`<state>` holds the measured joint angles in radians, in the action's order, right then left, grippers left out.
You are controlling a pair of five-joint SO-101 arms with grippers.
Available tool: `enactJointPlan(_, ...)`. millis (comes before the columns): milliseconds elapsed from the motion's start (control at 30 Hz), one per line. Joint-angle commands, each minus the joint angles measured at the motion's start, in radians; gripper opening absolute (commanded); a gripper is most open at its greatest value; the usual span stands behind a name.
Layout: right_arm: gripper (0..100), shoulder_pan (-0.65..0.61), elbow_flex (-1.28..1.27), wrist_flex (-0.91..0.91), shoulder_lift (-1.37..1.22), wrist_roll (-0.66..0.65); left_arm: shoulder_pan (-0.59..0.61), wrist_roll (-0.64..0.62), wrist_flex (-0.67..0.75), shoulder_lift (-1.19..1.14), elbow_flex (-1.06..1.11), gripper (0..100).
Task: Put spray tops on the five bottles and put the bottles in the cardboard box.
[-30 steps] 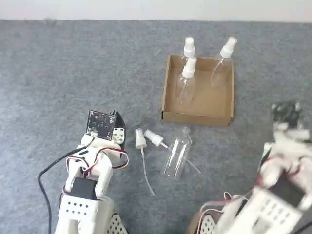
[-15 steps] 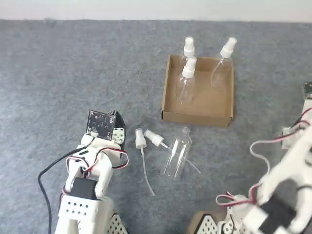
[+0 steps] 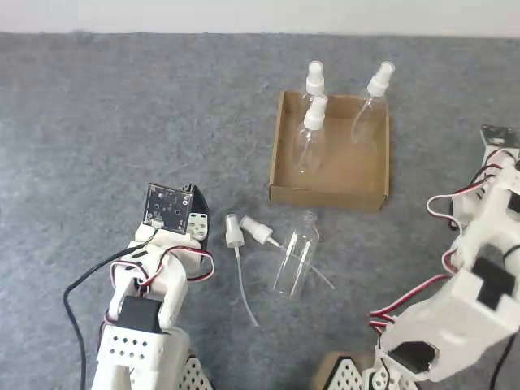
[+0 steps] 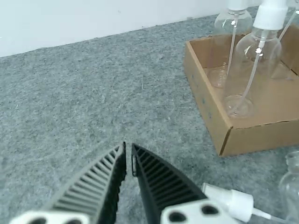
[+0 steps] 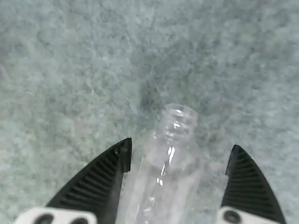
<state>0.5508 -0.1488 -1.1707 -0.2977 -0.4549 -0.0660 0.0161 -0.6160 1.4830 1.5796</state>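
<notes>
Right arm swung outward, right jaws wide around bottle, left jaws closed.

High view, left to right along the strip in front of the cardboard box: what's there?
left arm → first spray top → second spray top → uncapped bottle lying down → right arm

Three capped bottles stand in the cardboard box, leaving room at its near-right corner.

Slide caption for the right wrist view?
Open right pincer straddling an uncapped clear bottle, grey carpet beneath.
</notes>
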Motion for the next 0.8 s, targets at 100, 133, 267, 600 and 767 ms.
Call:
enactJointPlan(100, 28.0, -0.005, 0.057, -0.002, -0.065, 0.009, 0.002, 0.008, 0.028, 0.018, -0.008, 1)
enactJointPlan(133, 26.9, -0.007, 0.057, -0.001, -0.077, 0.009, 0.002, 0.008, 0.028, 0.018, -0.008, 1)
enactJointPlan(267, 15.1, -0.007, 0.058, 0.016, -0.111, 0.009, 0.002, 0.008, 0.028, 0.018, -0.008, 1)
enactJointPlan(600, 0.6, -0.019, 0.212, -0.145, -0.005, 0.003, 0.002, 0.008, 0.028, 0.018, -0.008, 1)
enactJointPlan(767, 0.6, -0.134, 0.224, -0.255, 0.214, 0.011, 0.002, 0.008, 0.025, 0.018, -0.008, 1)
